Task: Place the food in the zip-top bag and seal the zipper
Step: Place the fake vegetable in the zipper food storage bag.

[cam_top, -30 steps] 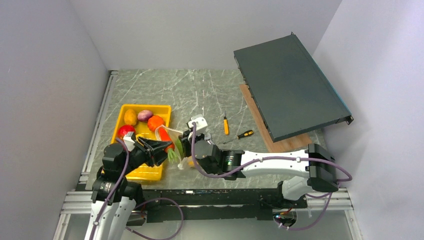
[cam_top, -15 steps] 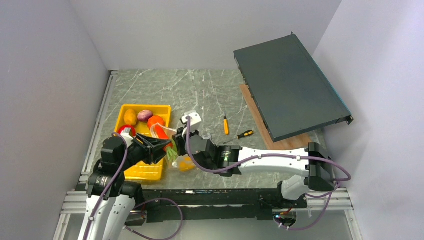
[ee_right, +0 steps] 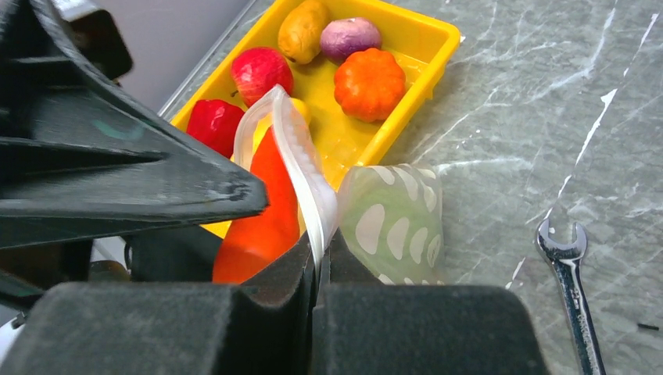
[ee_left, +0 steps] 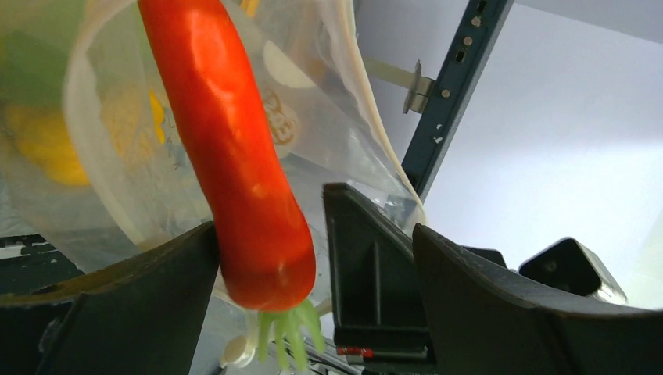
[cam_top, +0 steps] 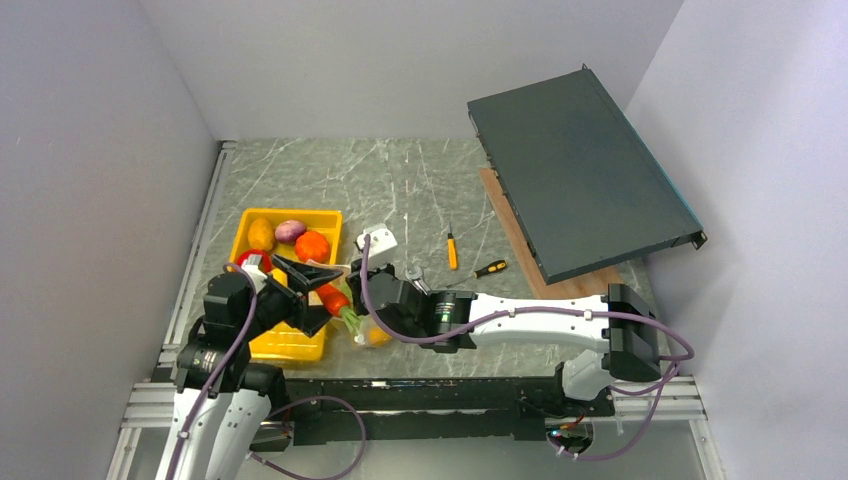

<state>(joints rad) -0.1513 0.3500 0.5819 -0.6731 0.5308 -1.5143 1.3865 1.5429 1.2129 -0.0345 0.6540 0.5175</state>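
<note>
The orange carrot (ee_left: 234, 156) stands tip-first in the mouth of the clear zip-top bag (ee_left: 125, 141), its green top (ee_left: 289, 336) still outside. My left gripper (ee_left: 313, 242) is open around the carrot's thick end, which rests against one finger (ee_left: 117, 312). My right gripper (ee_right: 320, 262) is shut on the bag's white zipper (ee_right: 301, 164) and holds the mouth up. A green cabbage (ee_right: 391, 223) and a yellow piece (ee_left: 47, 141) lie inside. From above, the bag (cam_top: 368, 330) hangs beside the tray's right edge.
The yellow tray (ee_right: 422, 31) holds an orange pumpkin (ee_right: 370, 82), a purple piece (ee_right: 349, 37), a yellow-brown piece (ee_right: 303, 30), a red apple (ee_right: 260, 72) and a red pepper (ee_right: 213, 121). A wrench (ee_right: 571, 281), two screwdrivers (cam_top: 452, 250) and a tilted dark panel (cam_top: 575, 185) are to the right.
My left gripper has opened and let go of the carrot, which now sits in the bag's mouth. The right arm has shifted left with the bag.
</note>
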